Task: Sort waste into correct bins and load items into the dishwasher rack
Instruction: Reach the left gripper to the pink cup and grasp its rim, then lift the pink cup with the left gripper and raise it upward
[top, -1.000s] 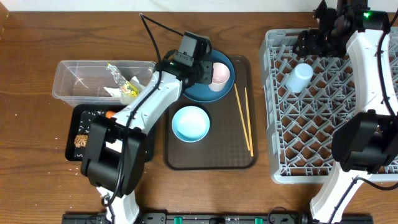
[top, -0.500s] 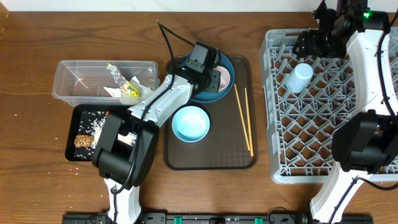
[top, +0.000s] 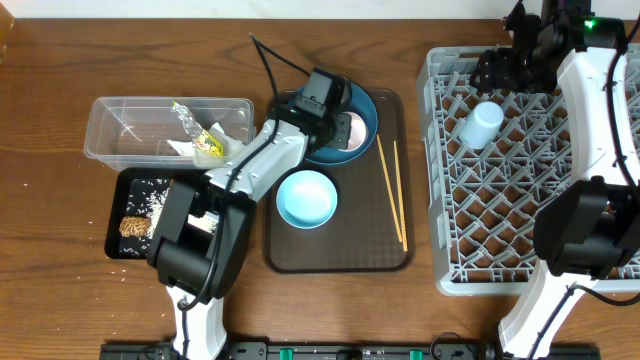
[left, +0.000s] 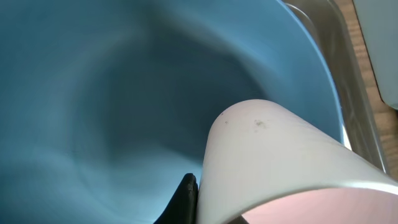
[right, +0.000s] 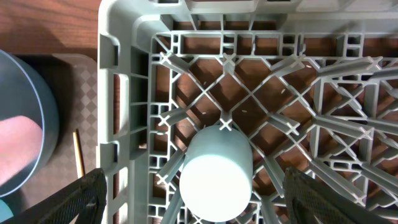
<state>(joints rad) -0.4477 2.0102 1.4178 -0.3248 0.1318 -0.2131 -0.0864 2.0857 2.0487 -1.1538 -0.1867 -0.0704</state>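
**A:** Waste, status?

**B:** Silver-yellow wrapper (top: 195, 125) and white paper (top: 184, 149): in the clear tub (top: 100, 140). Brown lump (top: 130, 226) and rice grains (top: 155, 197): in the black tray (top: 113, 240). Carrot: cannot tell, the left arm covers that corner. No grains lie loose on the table.

**A:** Dishwasher rack (top: 445, 275)?

**B:** One item loaded: light blue cup (top: 481, 124), mouth down, far-left area. Right gripper (top: 497, 68) hangs above it, jaws wide, holding nothing.

**A:** Outstanding?

**B:** Four entries, all on the brown serving tray (top: 340, 255). Dark blue plate (top: 368, 103), far end. Pinkish-white cup (top: 352, 128), on that plate; left gripper (top: 338, 122) is clamped on its wall, one finger (left: 186, 194) against the outside. Light blue bowl (top: 306, 198), centre. Chopsticks (top: 392, 195), along the right edge.

**A:** Estimate?

**B:** Sorting looks nearly finished; loading has barely begun.
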